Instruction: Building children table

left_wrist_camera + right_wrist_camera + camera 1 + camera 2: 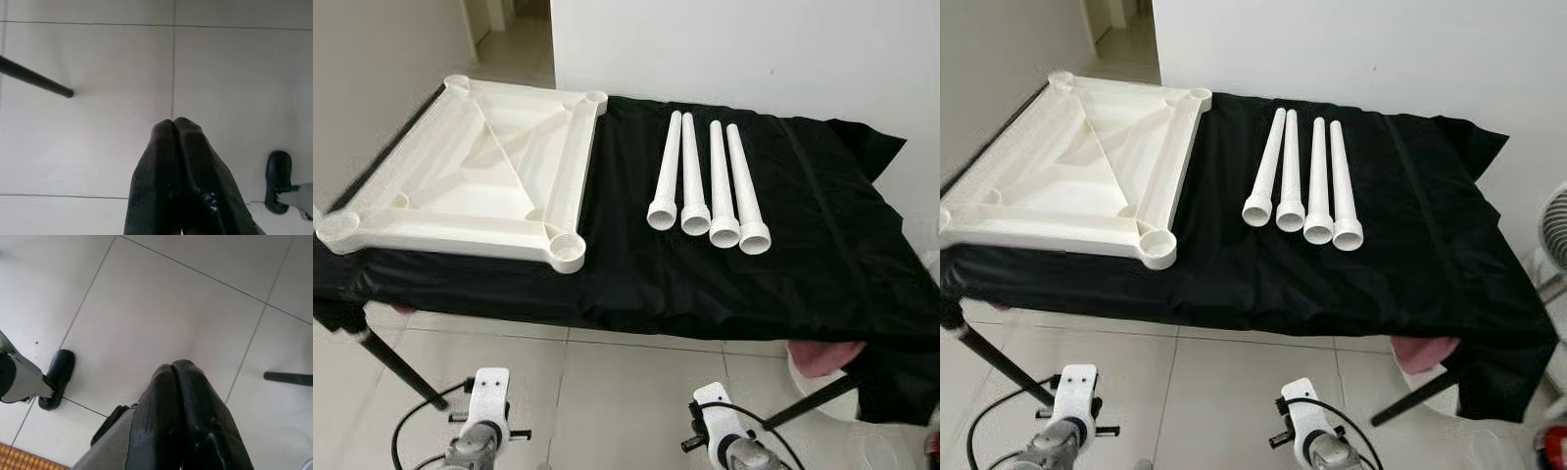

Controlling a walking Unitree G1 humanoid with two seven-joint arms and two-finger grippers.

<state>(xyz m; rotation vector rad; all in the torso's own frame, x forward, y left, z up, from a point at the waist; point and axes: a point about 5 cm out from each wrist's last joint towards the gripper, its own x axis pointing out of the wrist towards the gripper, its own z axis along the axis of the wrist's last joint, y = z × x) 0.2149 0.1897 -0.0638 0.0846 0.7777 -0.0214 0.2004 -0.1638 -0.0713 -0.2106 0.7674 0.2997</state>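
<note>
Surface: black-draped work table [822, 245] against a white wall, over pale floor tiles.
Tabletop [480, 176]: upside down at the cloth's left end, corner sockets up, ready for legs.
Legs [710, 186]: four white tubes, side by side, just right of tabletop, within reach.
Left gripper [173, 128]: pressed together, empty, below table edge.
Right gripper [172, 369]: pressed together, empty, hanging likewise.

The right end effector [172, 366] points down at the floor [161, 298]. Its two black fingers [193, 406] are pressed together with nothing between them. The floor has pale tiles with thin dark lines. A black foot [57, 377] rests on it nearby, and a thin black leg [288, 378] too.
</note>
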